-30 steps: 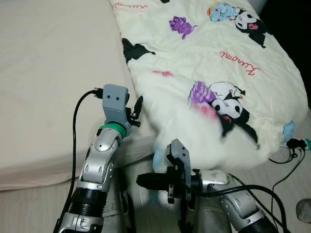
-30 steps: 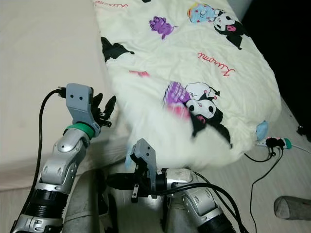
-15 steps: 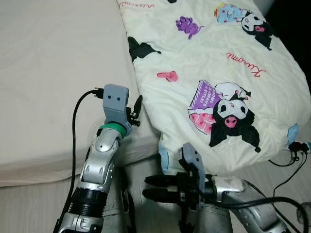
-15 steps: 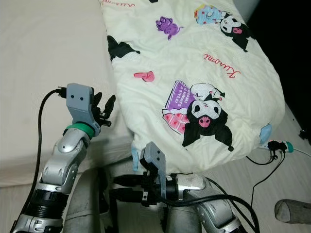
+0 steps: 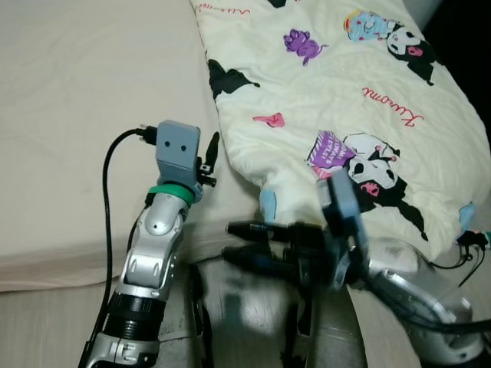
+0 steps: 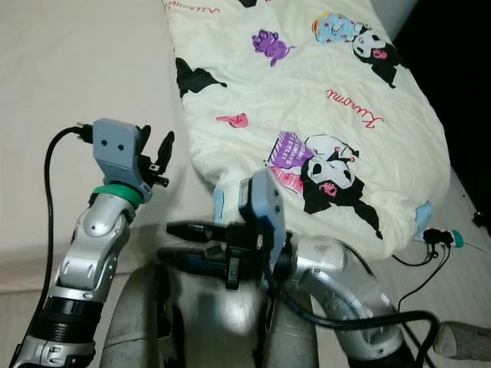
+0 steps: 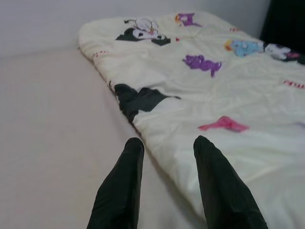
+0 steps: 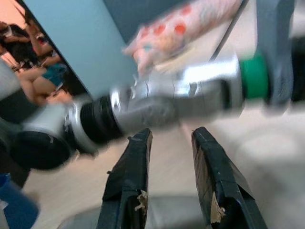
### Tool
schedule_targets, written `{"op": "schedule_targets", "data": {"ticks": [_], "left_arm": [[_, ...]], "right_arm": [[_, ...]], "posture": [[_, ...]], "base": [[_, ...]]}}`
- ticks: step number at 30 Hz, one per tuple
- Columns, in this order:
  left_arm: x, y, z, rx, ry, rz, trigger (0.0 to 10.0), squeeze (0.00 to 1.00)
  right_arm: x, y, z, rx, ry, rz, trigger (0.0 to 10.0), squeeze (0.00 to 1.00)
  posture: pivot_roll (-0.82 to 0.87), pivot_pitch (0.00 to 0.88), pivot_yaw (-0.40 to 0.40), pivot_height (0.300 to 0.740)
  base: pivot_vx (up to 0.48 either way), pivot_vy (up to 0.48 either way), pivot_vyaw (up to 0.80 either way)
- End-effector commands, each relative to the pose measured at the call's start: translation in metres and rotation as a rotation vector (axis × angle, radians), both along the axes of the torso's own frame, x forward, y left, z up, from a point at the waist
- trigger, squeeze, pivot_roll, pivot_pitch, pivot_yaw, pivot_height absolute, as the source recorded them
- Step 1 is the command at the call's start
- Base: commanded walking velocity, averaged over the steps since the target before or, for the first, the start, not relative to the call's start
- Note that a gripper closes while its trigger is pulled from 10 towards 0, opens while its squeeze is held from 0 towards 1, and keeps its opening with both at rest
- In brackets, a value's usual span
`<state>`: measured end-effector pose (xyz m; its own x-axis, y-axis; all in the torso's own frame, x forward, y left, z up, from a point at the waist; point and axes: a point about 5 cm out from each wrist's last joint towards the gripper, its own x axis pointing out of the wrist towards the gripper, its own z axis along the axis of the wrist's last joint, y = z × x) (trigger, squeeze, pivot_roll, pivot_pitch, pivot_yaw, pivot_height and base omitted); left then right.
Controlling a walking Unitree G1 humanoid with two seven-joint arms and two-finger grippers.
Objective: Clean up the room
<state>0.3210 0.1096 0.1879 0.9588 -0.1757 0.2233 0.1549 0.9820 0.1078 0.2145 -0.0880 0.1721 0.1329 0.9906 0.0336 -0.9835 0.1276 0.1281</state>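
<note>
A cream blanket (image 5: 345,100) with cartoon prints covers the right half of the bed, and its near corner hangs over the bed's front edge. My left gripper (image 5: 209,157) is raised over the bare mattress (image 5: 77,115), just left of the blanket's edge. It is open, and in the left wrist view its fingers (image 7: 126,181) point along that blanket (image 7: 209,86) edge. My right gripper (image 6: 170,239) is open and empty. It is held raised in front of the bed, pointing left toward my left arm (image 8: 157,100), near the blanket's corner.
On the floor at the right lies a black cable with a plug (image 6: 436,235), and a grey object (image 6: 464,337) sits further forward. The bed's front edge runs just ahead of my legs. Blurred seated people (image 8: 33,67) appear in the right wrist view.
The blanket, blurred and moving a second ago, has settled flat on the bed. My right arm has risen. The left arm has stayed nearly still.
</note>
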Motion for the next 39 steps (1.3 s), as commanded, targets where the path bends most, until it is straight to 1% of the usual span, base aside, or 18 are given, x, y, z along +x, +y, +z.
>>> {"op": "schedule_targets", "data": {"ticks": [1,2,3,5,7,8,10,12,15,16,18,20,23,25,26,27,28,39], "left_arm": [[-0.001,-0.002,-0.007,0.008,0.02,-0.006,10.0,0.0],[-0.001,-0.004,-0.008,0.004,0.022,-0.011,10.0,0.0],[-0.001,-0.004,-0.008,0.004,0.022,-0.011,10.0,0.0],[-0.001,-0.008,-0.009,0.002,0.022,-0.017,10.0,0.0],[-0.001,-0.008,-0.009,0.002,0.022,-0.017,10.0,0.0],[-0.002,-0.009,-0.01,0.002,0.023,-0.02,10.0,0.0],[-0.002,-0.01,-0.01,0.003,0.025,-0.023,10.0,0.0],[-0.003,-0.009,-0.011,0.005,0.028,-0.026,10.0,0.0],[-0.003,-0.009,-0.013,0.01,0.037,-0.031,10.0,0.0],[-0.004,-0.009,-0.014,0.013,0.04,-0.036,10.0,0.0],[-0.004,-0.01,-0.014,0.014,0.041,-0.039,10.0,0.0],[-0.005,-0.01,-0.015,0.017,0.044,-0.047,10.0,0.0],[-0.005,-0.01,-0.015,0.017,0.044,-0.047,10.0,0.0],[-0.006,-0.012,-0.018,0.03,0.052,-0.061,10.0,0.0],[-0.006,-0.012,-0.018,0.03,0.052,-0.061,10.0,0.0],[-0.006,-0.012,-0.021,0.047,0.061,-0.075,10.0,0.0],[-0.007,-0.011,-0.023,0.055,0.066,-0.078,10.0,0.0],[-0.013,-0.002,-0.032,0.061,0.095,-0.058,10.0,0.0]], "right_arm": [[-0.002,0.0,-0.012,-0.039,0.043,0.002,10.0,0.0],[-0.005,-0.004,-0.04,-0.106,0.139,-0.009,10.0,0.0],[-0.005,-0.004,-0.04,-0.106,0.139,-0.009,10.0,0.0],[-0.005,-0.014,-0.095,-0.261,0.307,-0.112,10.0,0.0],[-0.005,-0.014,-0.095,-0.261,0.307,-0.112,10.0,0.0],[-0.003,-0.022,-0.118,-0.337,0.373,-0.188,10.0,0.0],[-0.002,-0.028,-0.132,-0.39,0.395,-0.244,10.0,0.0],[-0.001,-0.033,-0.139,-0.465,0.373,-0.285,10.0,0.0],[0.011,-0.039,-0.131,-0.594,0.136,-0.367,10.0,0.0],[0.023,-0.041,-0.115,-0.592,-0.005,-0.469,10.0,0.0],[0.03,-0.043,-0.104,-0.576,-0.09,-0.542,10.0,0.0],[0.048,-0.052,-0.076,-0.506,-0.253,-0.784,10.0,0.0],[0.048,-0.052,-0.076,-0.506,-0.253,-0.784,10.0,0.0],[0.06,-0.067,-0.041,-0.342,-0.349,-1.08,10.0,0.0],[0.06,-0.067,-0.041,-0.342,-0.349,-1.08,10.0,0.0],[0.063,-0.078,-0.02,-0.178,-0.352,-1.268,10.0,0.0],[0.063,-0.081,-0.018,-0.122,-0.331,-1.317,10.0,0.0],[0.076,-0.075,-0.018,-0.033,-0.362,-1.376,10.0,0.0]], "posture": [[-0.02,0.157,0.056,0.595],[-0.02,0.154,0.053,0.595],[-0.02,0.154,0.053,0.595],[-0.01,0.153,0.051,0.595],[-0.01,0.153,0.051,0.595],[-0.01,0.154,0.051,0.595],[-0.01,0.154,0.052,0.595],[-0.01,0.158,0.054,0.595],[-0.02,0.164,0.058,0.595],[-0.02,0.168,0.06,0.595],[-0.02,0.168,0.061,0.595],[-0.02,0.169,0.065,0.595],[-0.02,0.169,0.065,0.595],[-0.04,0.169,0.079,0.595],[-0.04,0.169,0.079,0.595],[-0.04,0.164,0.08,0.595],[-0.04,0.16,0.079,0.595],[-0.03,0.119,0.068,0.595]], "base": [[0.0,0.0,0.0],[0.0,0.0,0.0],[0.0,0.0,0.0],[0.0,0.0,0.0],[0.0,0.0,0.0],[0.0,0.0,0.0],[0.0,0.0,0.0],[0.0,0.0,0.0],[0.0,0.0,0.0],[0.0,0.0,0.0],[0.0,0.0,0.0],[0.0,0.0,0.0],[0.0,0.0,0.0],[0.0,0.0,0.0],[0.0,0.0,0.0],[0.0,0.0,0.0],[0.0,0.0,0.0],[0.0,0.0,0.0]]}}
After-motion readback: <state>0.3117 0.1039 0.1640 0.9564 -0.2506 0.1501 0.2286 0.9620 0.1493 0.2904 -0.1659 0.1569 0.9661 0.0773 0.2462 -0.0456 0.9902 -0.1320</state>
